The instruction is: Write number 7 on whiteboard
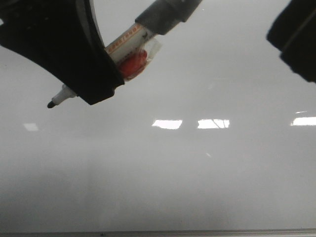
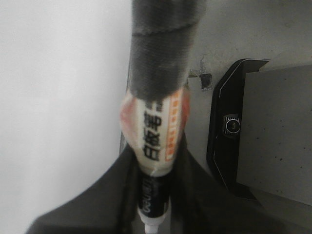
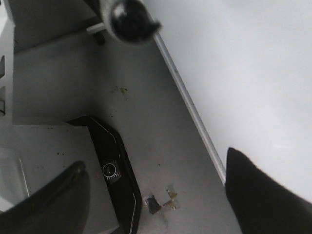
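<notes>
The whiteboard fills the front view, glossy and pale grey, with no drawn stroke on it; the number 7 is not in view. My left gripper is shut on a marker with a white and orange label and a grey wrapped rear. Its black tip points down-left, close to the board; contact cannot be told. In the left wrist view the marker runs between the fingers of the left gripper, with the whiteboard beside it. My right gripper is open and empty beside the board's edge.
Bright rectangular light reflections lie across the board. A thin metal edge runs along its bottom. Beside the board stands a black-rimmed grey unit with a small lens, which also shows in the left wrist view, and a tape scrap.
</notes>
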`<state>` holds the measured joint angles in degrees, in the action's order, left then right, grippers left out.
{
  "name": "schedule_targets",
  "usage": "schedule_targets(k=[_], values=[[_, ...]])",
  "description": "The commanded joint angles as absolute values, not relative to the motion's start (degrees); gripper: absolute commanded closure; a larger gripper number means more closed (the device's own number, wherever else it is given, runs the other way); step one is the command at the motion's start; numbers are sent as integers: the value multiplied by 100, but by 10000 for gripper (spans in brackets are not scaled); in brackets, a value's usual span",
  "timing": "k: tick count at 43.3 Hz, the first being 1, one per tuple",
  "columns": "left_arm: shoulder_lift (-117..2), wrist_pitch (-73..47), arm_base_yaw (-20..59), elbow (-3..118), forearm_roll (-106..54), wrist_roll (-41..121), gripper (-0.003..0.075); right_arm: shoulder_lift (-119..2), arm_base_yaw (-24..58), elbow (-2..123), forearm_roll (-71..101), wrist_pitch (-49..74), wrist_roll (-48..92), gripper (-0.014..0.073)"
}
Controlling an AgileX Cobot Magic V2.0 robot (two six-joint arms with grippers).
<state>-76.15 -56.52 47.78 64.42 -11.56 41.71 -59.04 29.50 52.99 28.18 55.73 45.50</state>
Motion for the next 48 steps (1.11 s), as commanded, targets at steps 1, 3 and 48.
schedule_targets(k=[1,3,48], values=[[-7474,-5420,4823,6635,-1264,4183,741,-6167,3284,5755,3044,5180,4628,1],[-7474,-5420,4823,6635,-1264,4183,741,-6329,3413,5917,3044,5132,4633,1],[-7474,-5325,4823,6635,-1264,4121,740,-7091,3975,6665,3121,5075,4938,606]])
